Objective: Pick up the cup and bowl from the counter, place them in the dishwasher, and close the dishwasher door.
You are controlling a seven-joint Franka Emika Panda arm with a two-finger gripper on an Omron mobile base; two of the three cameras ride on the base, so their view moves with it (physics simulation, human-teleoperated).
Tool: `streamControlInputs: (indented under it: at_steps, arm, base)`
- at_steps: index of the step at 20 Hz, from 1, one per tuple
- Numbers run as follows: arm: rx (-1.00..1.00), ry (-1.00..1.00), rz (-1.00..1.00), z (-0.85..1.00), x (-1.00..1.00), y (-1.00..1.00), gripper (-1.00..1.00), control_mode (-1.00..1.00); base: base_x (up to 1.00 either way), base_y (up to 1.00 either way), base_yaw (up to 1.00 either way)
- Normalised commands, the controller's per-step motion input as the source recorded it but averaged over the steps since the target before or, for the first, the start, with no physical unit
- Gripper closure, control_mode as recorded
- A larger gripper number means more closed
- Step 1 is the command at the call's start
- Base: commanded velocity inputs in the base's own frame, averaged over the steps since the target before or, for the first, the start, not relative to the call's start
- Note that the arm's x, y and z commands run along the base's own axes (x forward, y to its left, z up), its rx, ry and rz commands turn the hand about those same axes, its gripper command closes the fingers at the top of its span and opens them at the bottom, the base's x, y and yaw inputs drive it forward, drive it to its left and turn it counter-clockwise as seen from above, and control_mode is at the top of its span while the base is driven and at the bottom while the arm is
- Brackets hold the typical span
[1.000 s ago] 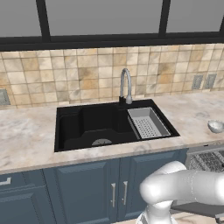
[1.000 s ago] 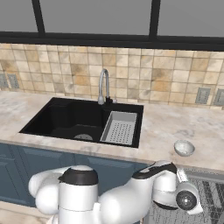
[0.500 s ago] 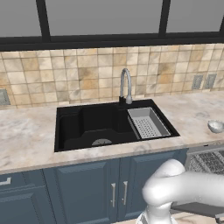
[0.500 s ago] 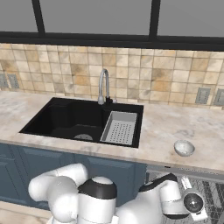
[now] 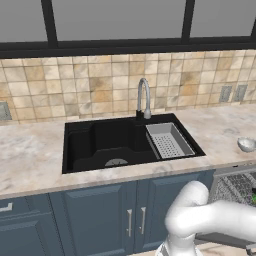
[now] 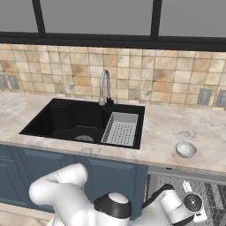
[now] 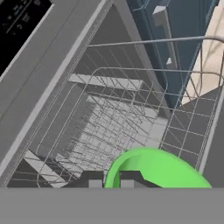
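**A:** Green speck at 3 o'clock in the left base view, that was the cup (image 5: pixel 254 198) over the open dishwasher (image 5: pixel 235 186). A second before, the arm sat higher and no green showed.

**B:** Right base view: bowl (image 6: pixel 186 149) sat untouched on the counter (image 6: pixel 167 128) at 4 o'clock; the arm had dropped lower toward the rack.

**A:** Hand view: gripper (image 7: pixel 110 180) at 6 o'clock, jaws pinched tight on the cup's rim, rack (image 7: pixel 118 127) below. Looked nearly ready for release.

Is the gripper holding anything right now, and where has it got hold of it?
The gripper holds the green cup by its rim, one finger inside, one outside.
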Motion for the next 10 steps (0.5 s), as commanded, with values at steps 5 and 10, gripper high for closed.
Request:
streamControlInputs:
  at_steps: [5, 10]
  arm:
    - [0.01, 0.00, 0.00, -0.59, 0.02, -0.17, 1.00, -1.00]
    - [0.00, 0.00, 0.00, -0.55, 0.03, -0.21, 1.00, -1.00]
  base:
    - [0.00, 0.00, 0.00]
    - [0.00, 0.00, 0.00]
